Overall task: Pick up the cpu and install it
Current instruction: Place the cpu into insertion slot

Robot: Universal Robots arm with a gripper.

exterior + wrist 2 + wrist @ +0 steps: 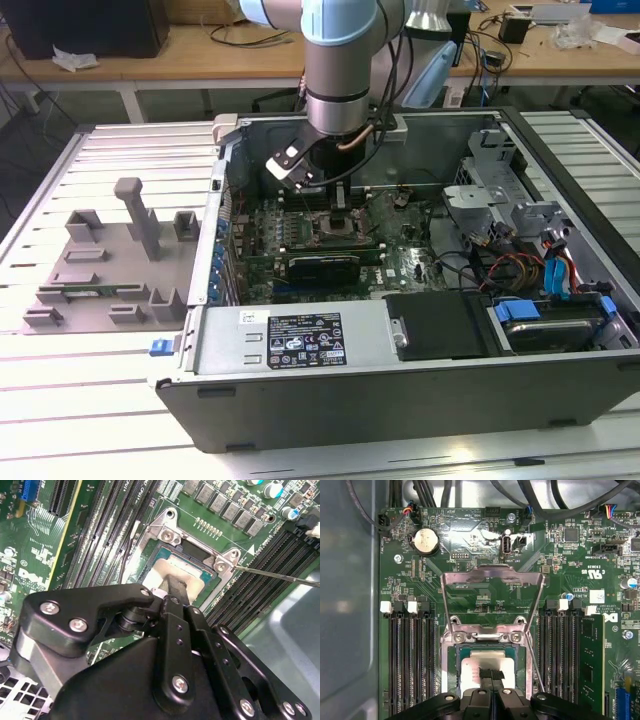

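The cpu (472,664), a small square chip with a pale silver top, lies flat inside the dark socket frame (492,636) on the green motherboard (470,540). The second wrist view shows the cpu (172,570) from a slant. My gripper (490,673) stands directly over the chip's middle, its two narrow black fingers pressed together, tips at or just above the silver top. The chip is wider than the joined tips, so they do not clasp it. The socket's metal bracket (492,577) is swung open. In the exterior view the gripper (338,215) reaches down into the open computer case (300,345).
Black memory slots (412,660) flank the socket, and a green memory stick (592,660) stands in one. A thin lever wire (280,574) juts out beside the socket. Cables (520,265) and drive bays fill the case's side. A grey fixture tray (100,270) lies outside the case.
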